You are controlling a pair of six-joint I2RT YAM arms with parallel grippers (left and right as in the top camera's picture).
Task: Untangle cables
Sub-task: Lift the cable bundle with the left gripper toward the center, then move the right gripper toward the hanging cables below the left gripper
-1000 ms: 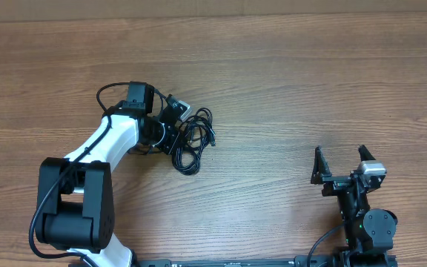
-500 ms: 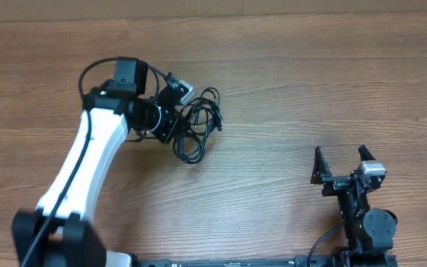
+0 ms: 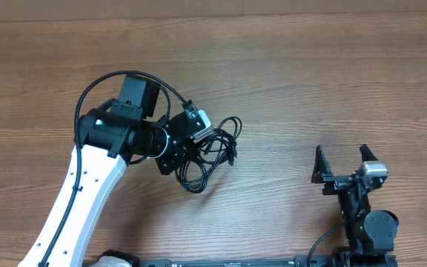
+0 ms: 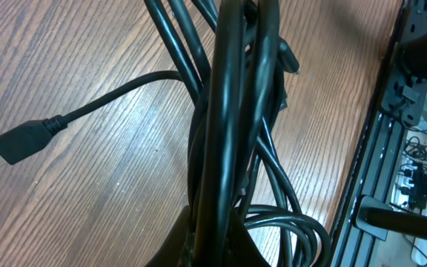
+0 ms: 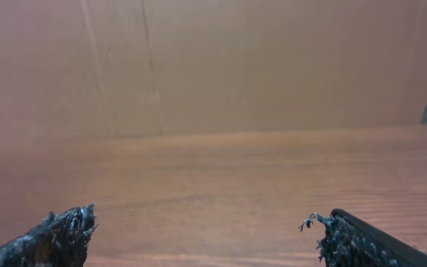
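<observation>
Wood-grain table filled the overhead view. Left of centre, the left gripper was clenched on the tangled black cables. At lower right, the right gripper stood spread wide.

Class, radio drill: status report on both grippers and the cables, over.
Left gripper: jaws shut on the cables, one tangled clump. Right gripper: jaws open, empty, parked well apart. No obstacle in view.
</observation>
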